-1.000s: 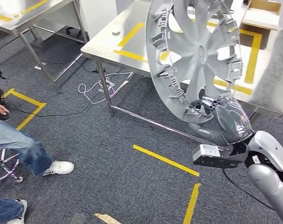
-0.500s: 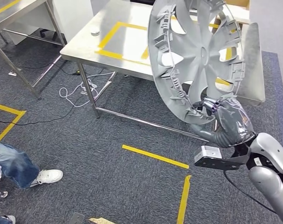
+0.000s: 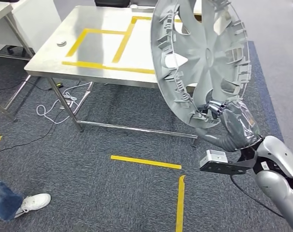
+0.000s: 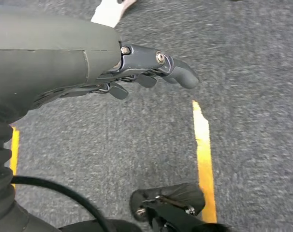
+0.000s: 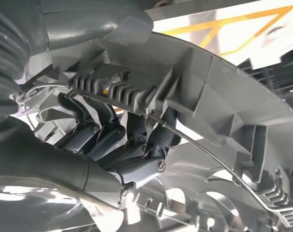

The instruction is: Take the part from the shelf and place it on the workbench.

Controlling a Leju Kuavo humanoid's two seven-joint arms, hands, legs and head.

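Wheel cover (image 3: 201, 60) held upright at two o'clock in the head view, gripped at its lower rim by the right robot hand (image 3: 225, 121), likely to clear the steel surface (image 3: 101, 48) ahead before laying down. Left robot hand (image 4: 152, 72) hanging over carpet, fingers apart, holding nothing.

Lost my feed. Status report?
Right hand grips wheel cover by its rim, upright. Left hand empty, hanging. Workbench ahead, path open.

No legible text or labels.
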